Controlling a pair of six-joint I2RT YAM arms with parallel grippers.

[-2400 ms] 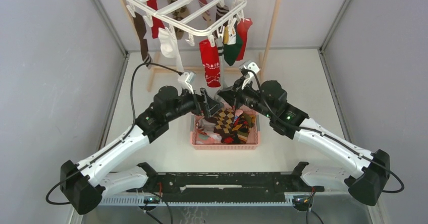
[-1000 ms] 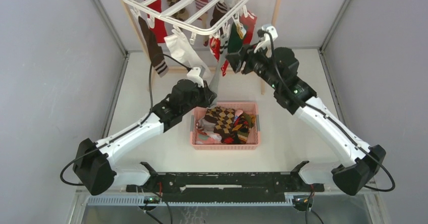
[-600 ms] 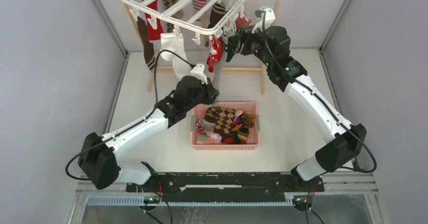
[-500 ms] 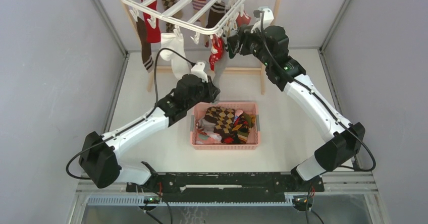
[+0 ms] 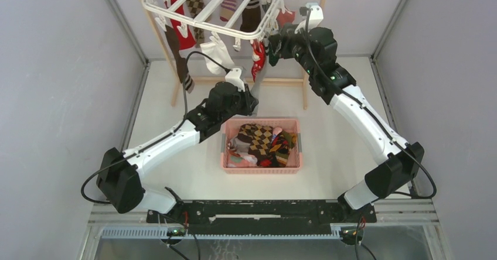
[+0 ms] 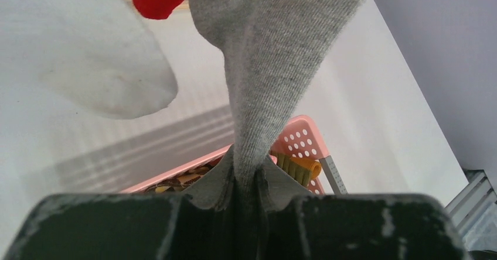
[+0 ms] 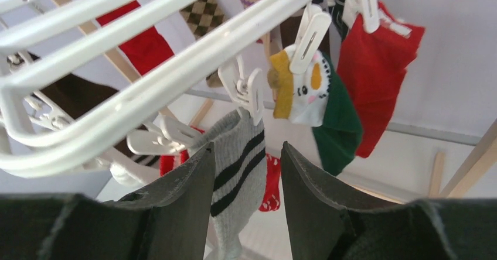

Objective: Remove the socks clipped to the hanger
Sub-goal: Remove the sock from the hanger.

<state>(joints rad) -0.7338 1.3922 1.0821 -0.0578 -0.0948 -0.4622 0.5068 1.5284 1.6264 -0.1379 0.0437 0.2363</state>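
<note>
The white hanger [image 5: 205, 26] hangs tilted from the wooden rack, with several socks clipped to it. My left gripper [image 5: 249, 99] is shut on the toe end of a grey sock [image 6: 275, 55], which is pulled taut up toward the hanger. The sock's cuff [image 7: 243, 154], with two black stripes, is still held by a white clip [image 7: 249, 93]. My right gripper [image 7: 246, 163] is open at the hanger's right corner [image 5: 273, 42], one finger on each side of that cuff. A green sock [image 7: 339, 128] and a red sock [image 7: 378, 78] hang just to the right.
A pink basket [image 5: 299, 146] holding loose socks sits on the table below the left gripper. A white sock [image 6: 99, 67] and a red patterned sock [image 5: 258, 52] dangle close to the grey one. The wooden rack's poles [image 5: 157, 34] and base bar [image 5: 281, 80] stand behind.
Over the last second the right gripper rose to the hanger's right corner and moved in, open, around the striped cuff. The left gripper kept its grip on the grey sock and shifted slightly back. The hanger swung.
</note>
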